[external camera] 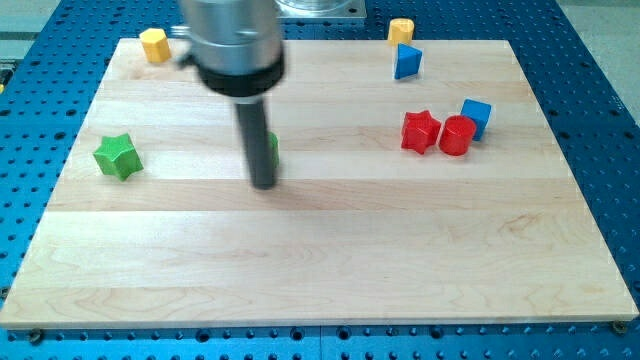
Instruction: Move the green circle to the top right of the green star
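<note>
The green star lies at the view's left on the wooden board. The green circle is mostly hidden behind my rod, only a green sliver shows at the rod's right side. My tip rests on the board right in front of the green circle, touching or nearly touching it, well to the right of the green star.
A yellow block sits at the top left. A yellow block and a blue block sit at the top, right of centre. A red star, a red cylinder and a blue cube cluster at the right.
</note>
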Controlling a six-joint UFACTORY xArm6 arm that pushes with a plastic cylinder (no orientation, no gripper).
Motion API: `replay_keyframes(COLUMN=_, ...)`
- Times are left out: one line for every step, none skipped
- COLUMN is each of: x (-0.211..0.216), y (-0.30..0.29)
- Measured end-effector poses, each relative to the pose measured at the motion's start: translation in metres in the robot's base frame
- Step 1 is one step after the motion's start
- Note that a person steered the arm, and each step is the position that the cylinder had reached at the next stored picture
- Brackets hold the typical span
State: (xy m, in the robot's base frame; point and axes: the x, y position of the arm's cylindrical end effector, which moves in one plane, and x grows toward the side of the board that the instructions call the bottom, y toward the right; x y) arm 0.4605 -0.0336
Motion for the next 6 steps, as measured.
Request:
replay_keyframes(x=-0.029, y=0.002)
replay_keyframes(x=-0.027, y=-0.087)
replay_keyframes(x=-0.011, y=-0.120)
replay_keyframes(x=-0.043, y=-0.086)
replay_keyframes(x=-0.050, y=-0.113)
replay_keyframes(x=-0.078, y=-0.086)
